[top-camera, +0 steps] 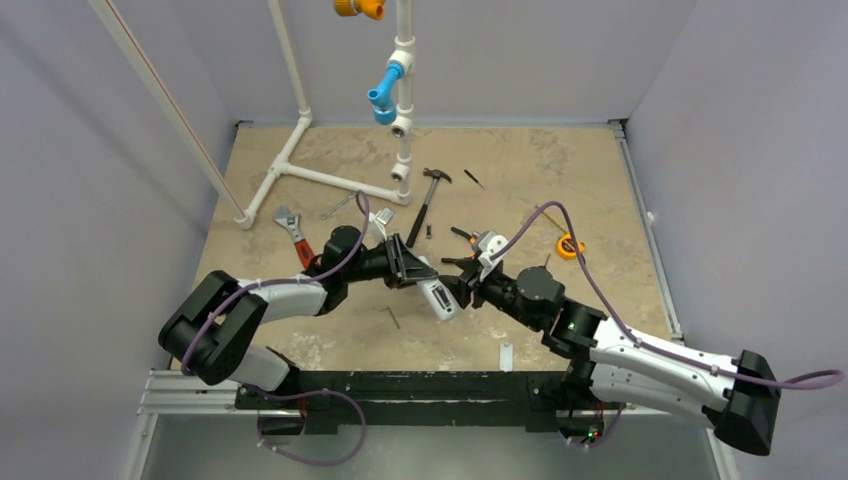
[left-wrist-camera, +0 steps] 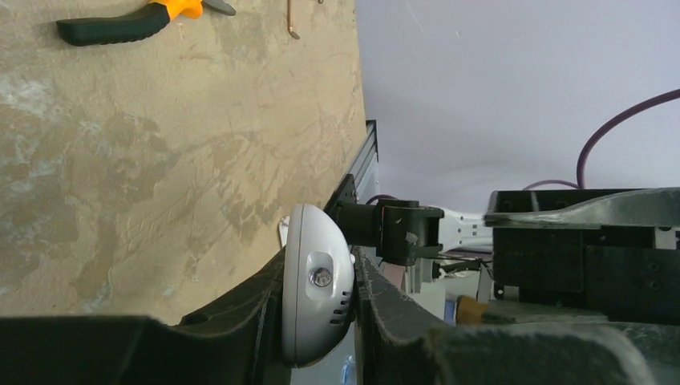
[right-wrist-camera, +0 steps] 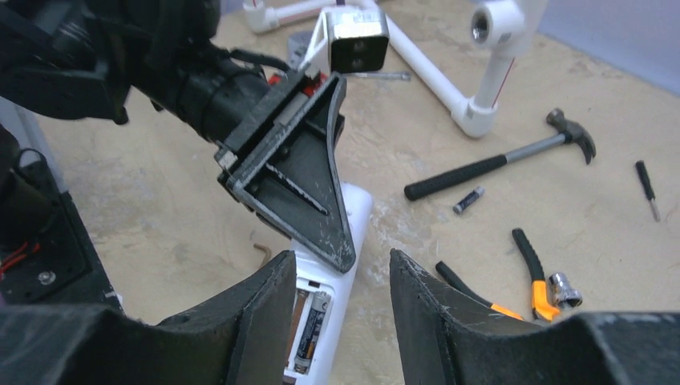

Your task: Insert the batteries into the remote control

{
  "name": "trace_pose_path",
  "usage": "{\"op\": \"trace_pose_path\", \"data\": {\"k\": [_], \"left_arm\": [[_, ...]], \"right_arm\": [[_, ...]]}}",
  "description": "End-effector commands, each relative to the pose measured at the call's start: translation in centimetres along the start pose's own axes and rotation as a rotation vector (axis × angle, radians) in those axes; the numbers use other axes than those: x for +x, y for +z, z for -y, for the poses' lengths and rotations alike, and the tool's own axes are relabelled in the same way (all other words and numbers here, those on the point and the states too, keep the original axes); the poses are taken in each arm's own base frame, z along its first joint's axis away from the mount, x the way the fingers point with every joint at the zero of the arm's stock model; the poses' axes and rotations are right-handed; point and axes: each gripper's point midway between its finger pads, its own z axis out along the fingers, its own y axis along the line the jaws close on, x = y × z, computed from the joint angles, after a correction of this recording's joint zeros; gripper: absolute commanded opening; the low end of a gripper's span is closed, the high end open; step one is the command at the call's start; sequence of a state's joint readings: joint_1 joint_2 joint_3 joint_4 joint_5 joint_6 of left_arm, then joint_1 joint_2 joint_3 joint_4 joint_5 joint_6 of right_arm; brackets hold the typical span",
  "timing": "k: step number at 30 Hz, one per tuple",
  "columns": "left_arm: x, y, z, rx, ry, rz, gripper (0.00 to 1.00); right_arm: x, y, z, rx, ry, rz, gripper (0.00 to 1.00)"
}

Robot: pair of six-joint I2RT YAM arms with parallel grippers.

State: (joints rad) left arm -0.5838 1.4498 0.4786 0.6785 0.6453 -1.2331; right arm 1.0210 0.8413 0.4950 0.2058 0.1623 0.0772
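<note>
Soft, even light comes from above. Only faint shadows lie on the table [top-camera: 560,170] around the remote control [top-camera: 437,297]. In the wrist views the dark foreground beside it is slightly soft, and its white shell is bright.

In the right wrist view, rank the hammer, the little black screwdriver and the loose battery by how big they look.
1. hammer: clearly the largest.
2. screwdriver: longer than the battery but thinner, so these two are close.
3. loose battery: the shortest.

Plastic and scuffs mostly
remote control [right-wrist-camera: 346,233] is smooth glossy white plastic, right gripper [right-wrist-camera: 341,258] fingers [right-wrist-camera: 240,321] are matt black and scratched, table [right-wrist-camera: 160,168] looks like rough mottled stone, hammer [right-wrist-camera: 521,152] has a shiny metal shaft.
</note>
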Motion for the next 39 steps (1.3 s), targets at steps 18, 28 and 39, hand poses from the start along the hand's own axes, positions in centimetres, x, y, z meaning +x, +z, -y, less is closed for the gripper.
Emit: {"op": "trace_pose_path", "data": {"k": [18, 28, 39], "left_arm": [[4.2, -2.0, 1.5, 0.049, 0.136, -0.185, 0.00], [5.4, -2.7, 2.0, 0.034, 0.215, -0.237, 0.00], [6.5, -2.2, 3.3, 0.103, 0.219, -0.276, 0.00]], "right_arm": [[-2.1, -4.8, -6.0, -0.473, -0.411, 0.124, 0.40], [0.8, -5.6, -7.7, -0.665, -0.571, 0.041, 0.42], [1.3, -4.1, -8.3, -0.693, -0.644, 0.108, 0.40]]}}
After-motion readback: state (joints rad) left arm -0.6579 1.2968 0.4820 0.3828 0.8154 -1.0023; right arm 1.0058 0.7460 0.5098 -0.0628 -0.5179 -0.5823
